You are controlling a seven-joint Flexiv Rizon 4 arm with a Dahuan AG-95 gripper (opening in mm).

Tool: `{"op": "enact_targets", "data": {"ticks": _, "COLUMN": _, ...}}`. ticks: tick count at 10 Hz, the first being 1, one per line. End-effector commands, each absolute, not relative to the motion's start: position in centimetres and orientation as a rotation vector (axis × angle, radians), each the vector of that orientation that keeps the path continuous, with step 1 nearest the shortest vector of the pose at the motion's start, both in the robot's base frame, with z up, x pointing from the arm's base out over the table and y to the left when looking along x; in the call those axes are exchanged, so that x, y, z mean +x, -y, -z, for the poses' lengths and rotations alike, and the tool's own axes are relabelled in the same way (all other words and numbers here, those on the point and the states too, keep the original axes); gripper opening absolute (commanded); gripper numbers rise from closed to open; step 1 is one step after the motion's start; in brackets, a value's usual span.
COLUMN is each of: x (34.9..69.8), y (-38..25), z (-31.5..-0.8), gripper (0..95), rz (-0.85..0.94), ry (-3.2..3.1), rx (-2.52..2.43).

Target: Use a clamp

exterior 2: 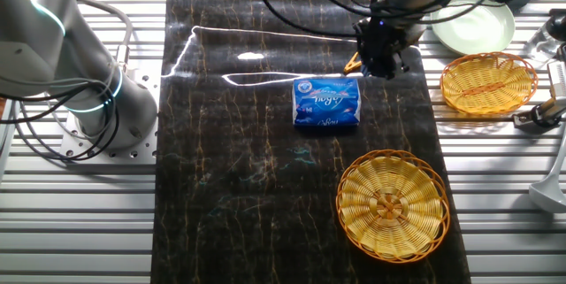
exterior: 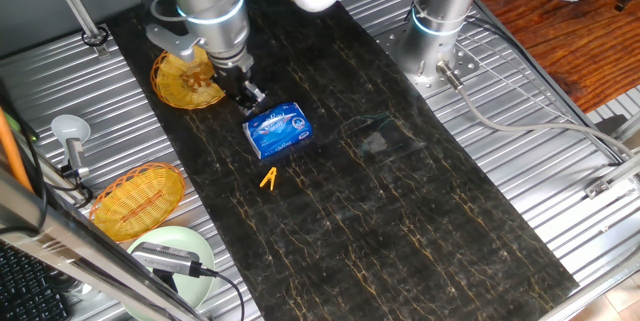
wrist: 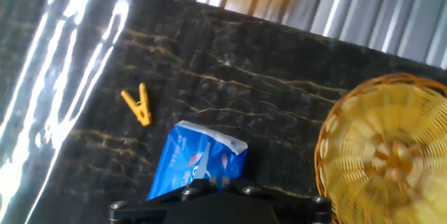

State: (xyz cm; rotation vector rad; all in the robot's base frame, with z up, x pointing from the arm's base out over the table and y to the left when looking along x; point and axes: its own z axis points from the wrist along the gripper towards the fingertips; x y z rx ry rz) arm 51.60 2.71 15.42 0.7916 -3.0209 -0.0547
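Observation:
The clamp (exterior: pixel 268 178) is a tiny yellow-orange A-shaped clip lying on the dark mat, just in front of the blue-and-white packet (exterior: pixel 279 129). In the hand view the clamp (wrist: pixel 137 104) lies up and left of the packet (wrist: pixel 195 160). In the other fixed view only a bit of the clamp (exterior 2: pixel 352 63) shows beside the gripper. My gripper (exterior: pixel 248 96) hovers at the packet's far edge, apart from the clamp, and holds nothing. Its fingertips (wrist: pixel 211 180) stand close together with only a thin gap. The gripper also shows in the other fixed view (exterior 2: pixel 382 61) and low in the hand view (wrist: pixel 218 180).
A wicker basket (exterior: pixel 185 76) sits behind the gripper, and a second one (exterior: pixel 138 199) lies on the metal slats at the left. A pale green plate (exterior: pixel 170 251) sits at the front left. A second arm's base (exterior: pixel 440 31) stands at the back right.

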Motion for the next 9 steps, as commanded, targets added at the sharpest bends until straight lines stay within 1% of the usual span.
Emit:
{"op": "enact_targets", "data": {"ticks": 1, "x": 51.71, "y": -2.74, "z": -15.35, "gripper": 0.0, "rz": -0.075, "ry": 2.957, "rx": 0.87}}
{"op": "enact_targets", "data": {"ticks": 5, "x": 51.71, "y": -2.74, "z": -15.35, "gripper": 0.0, "rz": -0.124, "ry": 2.855, "rx": 0.895}}
{"op": "enact_targets", "data": {"ticks": 9, "x": 51.71, "y": -2.74, "z": -15.35, "gripper": 0.0, "rz": -0.098, "ry": 2.851, "rx": 0.986}}
